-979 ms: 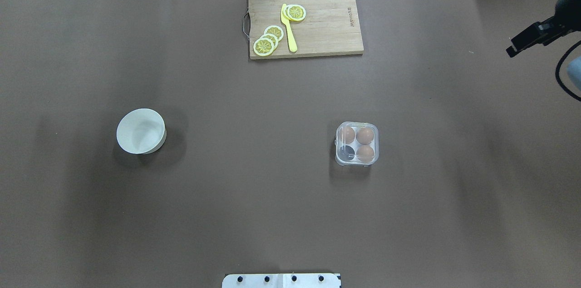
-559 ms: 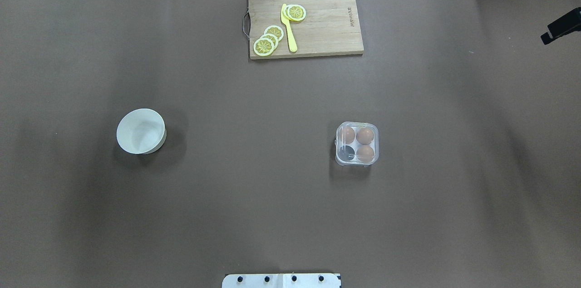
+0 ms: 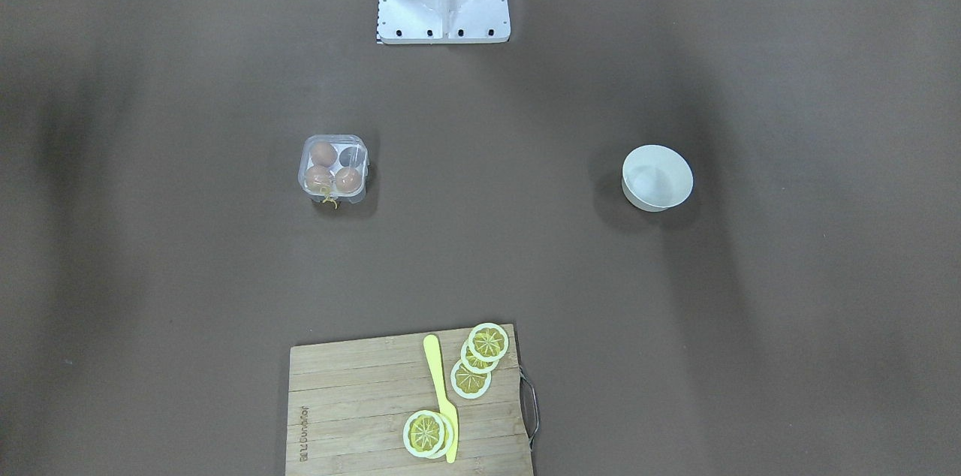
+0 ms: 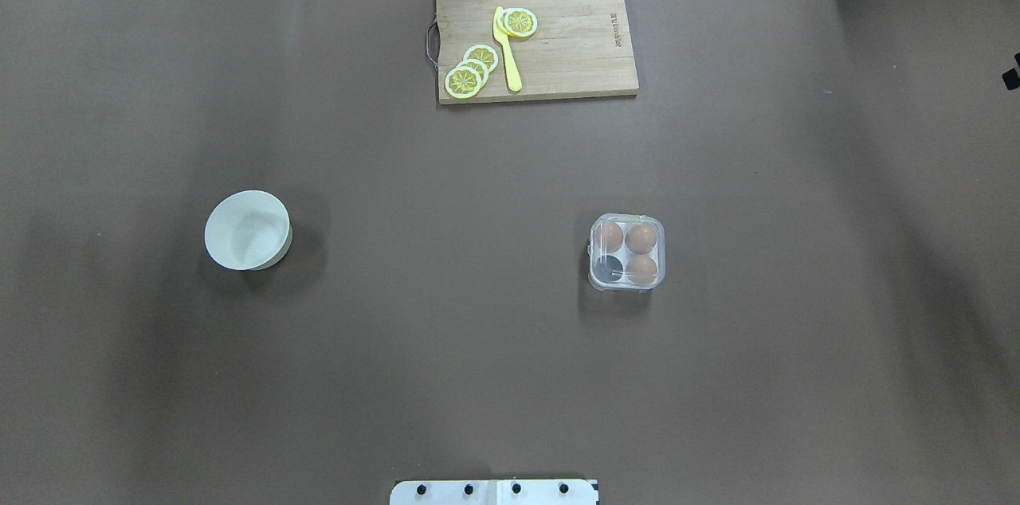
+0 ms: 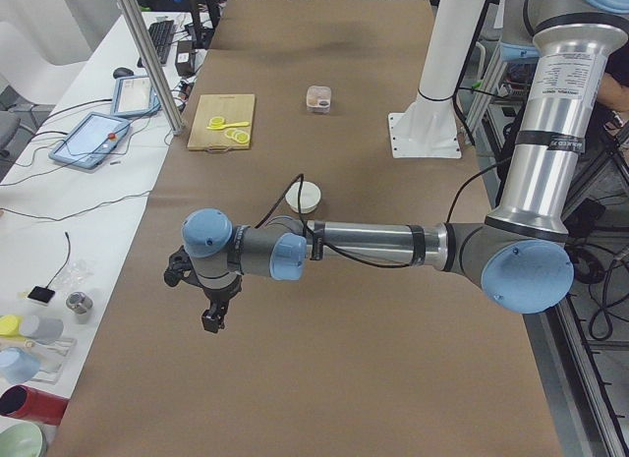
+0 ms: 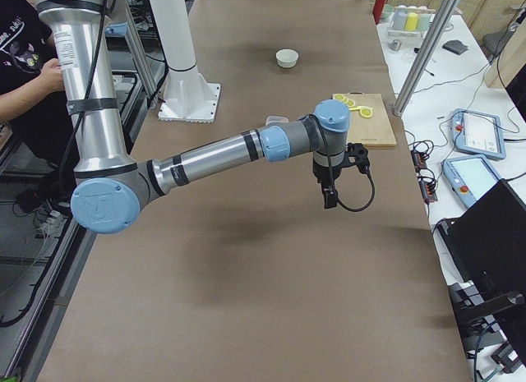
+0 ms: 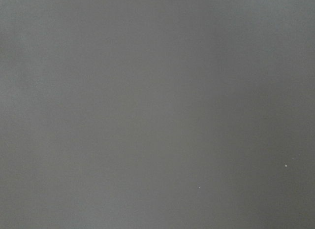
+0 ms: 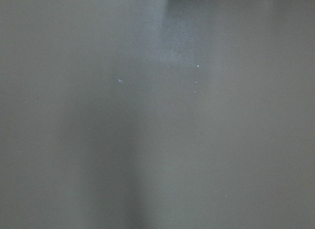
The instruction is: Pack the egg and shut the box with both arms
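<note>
The box (image 4: 626, 252) stands right of the table's middle, its clear lid down over the tray. It holds three orange-brown eggs (image 4: 641, 237), and the near-left cell is empty. In the front-facing view the box (image 3: 334, 168) shows a yellow string at its edge. My left gripper (image 5: 211, 319) hangs over the table's far left end, well away from the box. My right gripper (image 6: 329, 200) hangs over the right end. Only a black sliver of it (image 4: 1012, 79) shows overhead. I cannot tell whether either is open or shut. Both wrist views show only brown table cover.
A round white bowl (image 4: 247, 229) stands on the left half. A wooden cutting board (image 4: 574, 43) with lemon slices (image 4: 470, 71) and a yellow knife (image 4: 507, 51) lies at the far edge. The white base bracket (image 4: 494, 492) is at the near edge.
The right gripper has moved right and nearly out of the overhead view. The box, eggs and bowl have not moved.
</note>
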`<state>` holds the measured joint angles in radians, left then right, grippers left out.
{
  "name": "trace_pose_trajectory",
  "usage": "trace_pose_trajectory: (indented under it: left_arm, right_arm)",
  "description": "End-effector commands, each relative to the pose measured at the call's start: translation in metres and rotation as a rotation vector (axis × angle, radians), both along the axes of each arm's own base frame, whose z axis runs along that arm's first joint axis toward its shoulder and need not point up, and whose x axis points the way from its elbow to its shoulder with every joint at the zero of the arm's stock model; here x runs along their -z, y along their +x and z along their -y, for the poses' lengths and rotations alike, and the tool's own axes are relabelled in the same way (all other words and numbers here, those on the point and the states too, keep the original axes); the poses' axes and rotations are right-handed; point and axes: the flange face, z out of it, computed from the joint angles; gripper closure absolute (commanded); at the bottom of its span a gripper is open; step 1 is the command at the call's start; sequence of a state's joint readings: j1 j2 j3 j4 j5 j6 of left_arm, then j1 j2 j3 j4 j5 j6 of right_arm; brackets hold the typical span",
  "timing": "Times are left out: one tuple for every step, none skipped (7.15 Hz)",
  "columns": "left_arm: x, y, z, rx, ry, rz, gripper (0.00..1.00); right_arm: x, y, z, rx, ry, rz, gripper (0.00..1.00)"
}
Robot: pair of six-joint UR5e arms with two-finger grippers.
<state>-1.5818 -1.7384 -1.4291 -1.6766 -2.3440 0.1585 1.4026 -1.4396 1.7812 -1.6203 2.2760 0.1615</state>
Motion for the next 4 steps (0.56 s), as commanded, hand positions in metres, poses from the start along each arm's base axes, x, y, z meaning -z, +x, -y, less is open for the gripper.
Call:
trace_pose_trajectory:
  left_arm:
    - [-0.0005, -0.0007, -0.0008, 0.001, 0.002, 0.000, 0.02]
    - [0.0011, -0.0007, 0.0000, 0.002, 0.004, 0.000, 0.02]
    - [0.0018, -0.0007, -0.0006, 0.001, 0.007, 0.000, 0.02]
    - [0.0018, -0.0007, -0.0006, 0.001, 0.007, 0.000, 0.02]
  right_arm:
    - [-0.0191, 0.0027, -0.0037, -0.003, -0.037, -0.004, 0.00]
    - [-0.0256, 0.0049, -0.0073, -0.006, -0.049, -0.006, 0.00]
    - [-0.0273, 0.0051, -0.0084, -0.006, -0.052, -0.007, 0.00]
    - [-0.0283, 0.0069, -0.0090, -0.009, -0.055, -0.007, 0.00]
